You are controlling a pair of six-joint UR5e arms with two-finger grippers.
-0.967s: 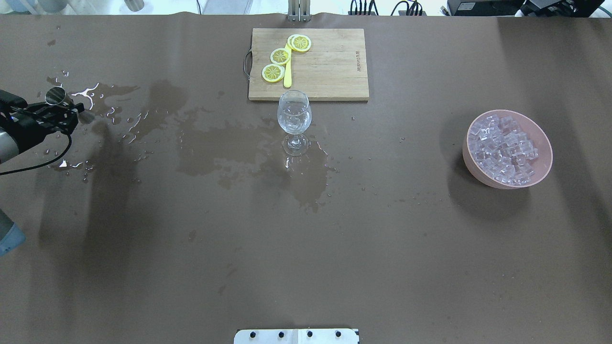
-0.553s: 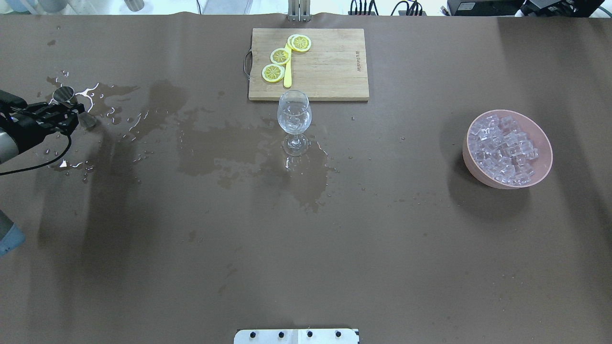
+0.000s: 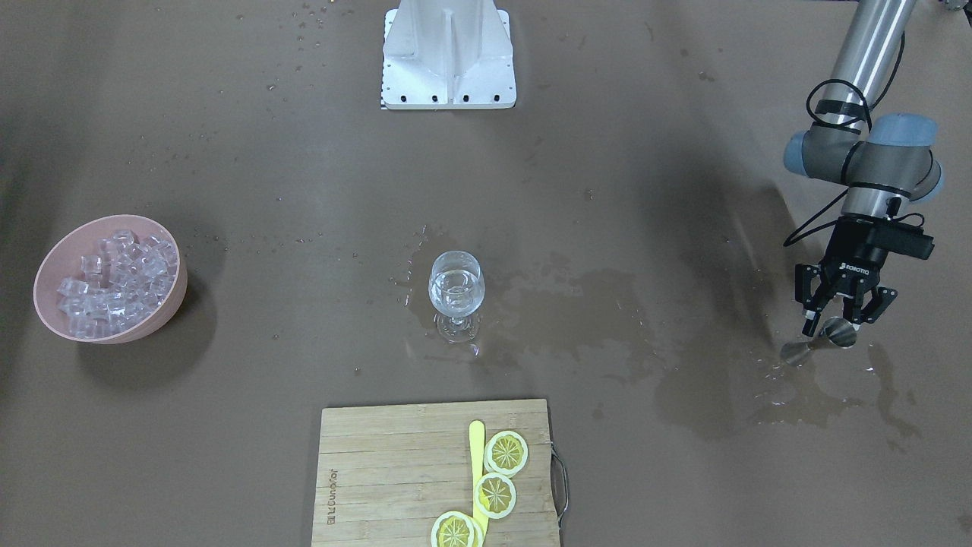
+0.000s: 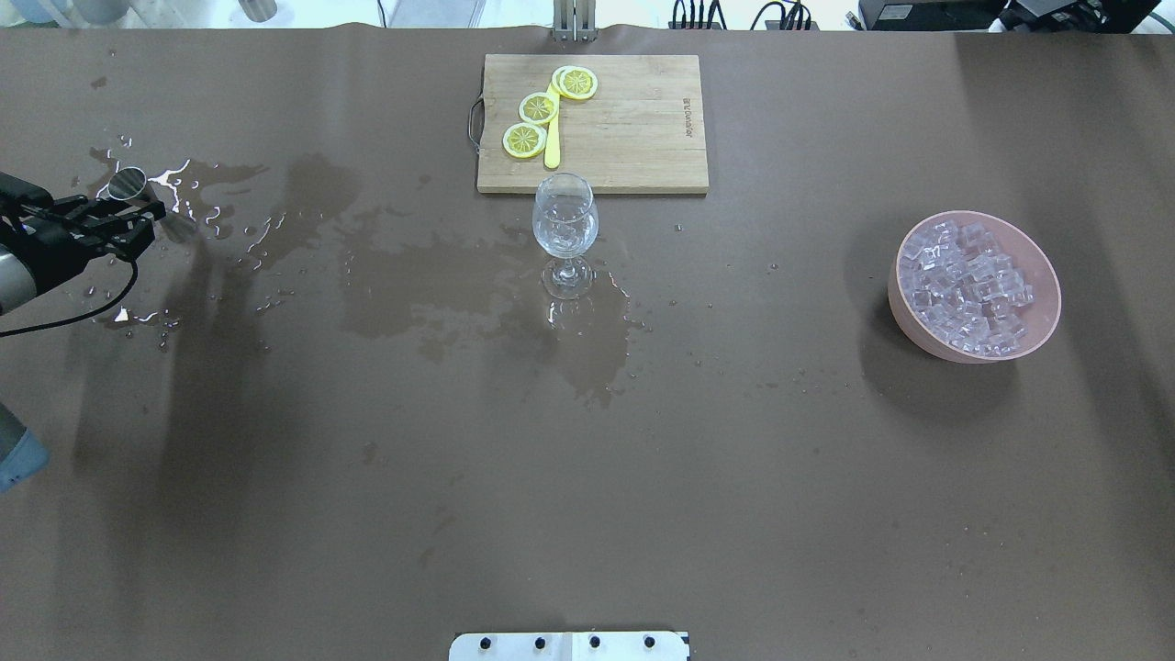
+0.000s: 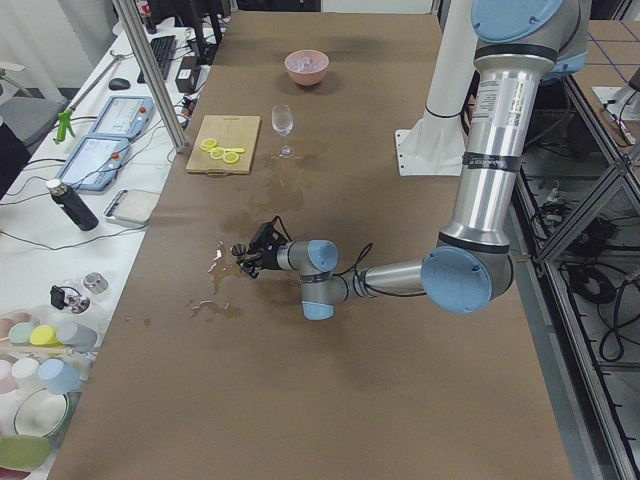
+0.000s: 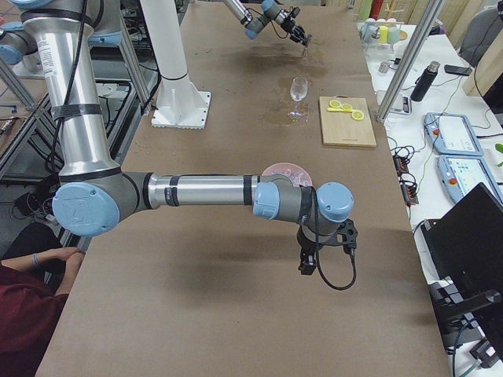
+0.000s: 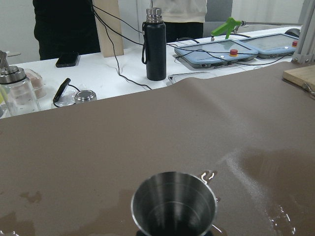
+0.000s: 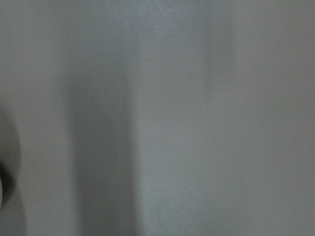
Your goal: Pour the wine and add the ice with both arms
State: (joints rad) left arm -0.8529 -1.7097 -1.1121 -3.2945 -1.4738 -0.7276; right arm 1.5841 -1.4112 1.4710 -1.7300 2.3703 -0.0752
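My left gripper (image 4: pixel 145 220) is opening around a steel jigger (image 4: pixel 127 184), tilted just above the wet table at the far left; it also shows in the front view (image 3: pixel 834 328). The left wrist view looks into the jigger's open cup (image 7: pixel 173 201), where no liquid shows. A wine glass (image 4: pixel 565 216) holding a small measure of clear wine stands mid-table. Ice cubes (image 4: pixel 968 280) fill a pink bowl (image 4: pixel 895 294) at the right. My right gripper (image 6: pixel 308 263) shows only in the exterior right view, near the table's edge short of the bowl; it is open.
A wooden cutting board (image 4: pixel 624 119) with lemon slices (image 4: pixel 537 108) and a yellow stick lies behind the glass. Wet patches (image 4: pixel 431 285) spread from the glass to puddles (image 4: pixel 184 184) under the jigger. The white base bracket (image 4: pixel 569 645) is at the near edge.
The jigger's upper end has shifted a little to the right in the left gripper, and the gripper has opened wider. The glass and the bowl have not moved.
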